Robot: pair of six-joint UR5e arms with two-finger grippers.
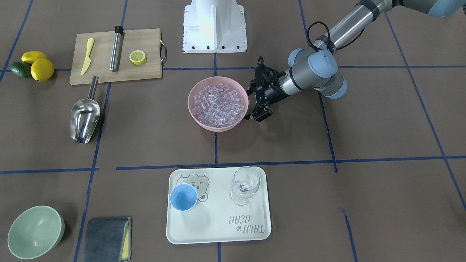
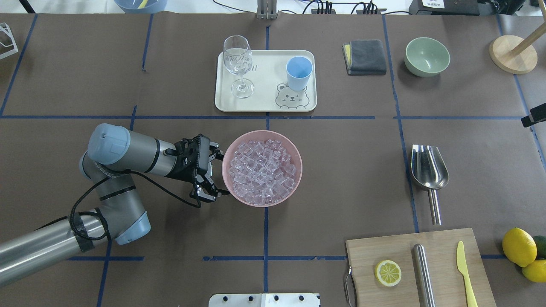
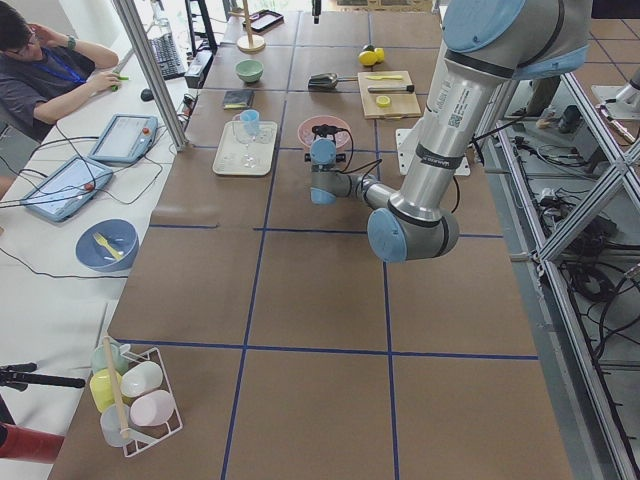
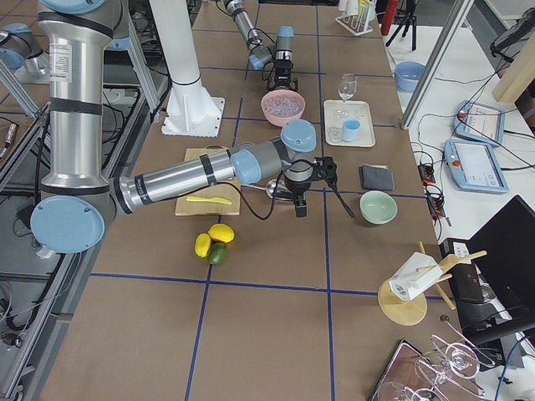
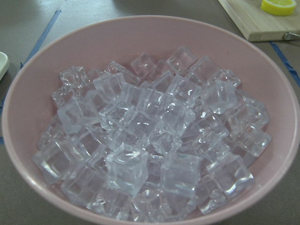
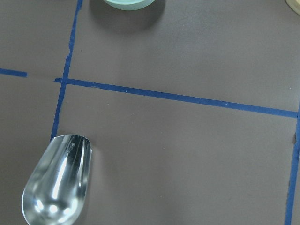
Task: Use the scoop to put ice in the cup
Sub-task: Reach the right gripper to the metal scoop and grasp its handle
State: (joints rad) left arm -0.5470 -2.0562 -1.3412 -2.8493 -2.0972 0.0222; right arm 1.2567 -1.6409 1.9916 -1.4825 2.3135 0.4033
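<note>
The ice [image 1: 218,105] is a heap of clear cubes in a pink bowl [image 2: 298,158] at the table's middle, and it fills the left wrist view [image 5: 150,140]. My left gripper [image 2: 218,175] is open and empty at the bowl's side, both fingers outside the near rim. The steel scoop [image 2: 428,168] lies flat on the table on my right, also in the right wrist view [image 6: 58,183]. The light-blue cup [image 1: 184,197] stands upright on the cream tray [image 1: 218,233]. My right gripper [image 4: 301,200] hangs above the table near the scoop; it is open.
A clear stemmed glass [image 1: 245,183] stands on the tray beside the cup. A wooden board [image 1: 105,72] holds a yellow knife, a steel cylinder and a lemon half. A green bowl [image 1: 34,231], a grey cloth [image 1: 105,238] and lemons [image 1: 42,69] lie at the edges.
</note>
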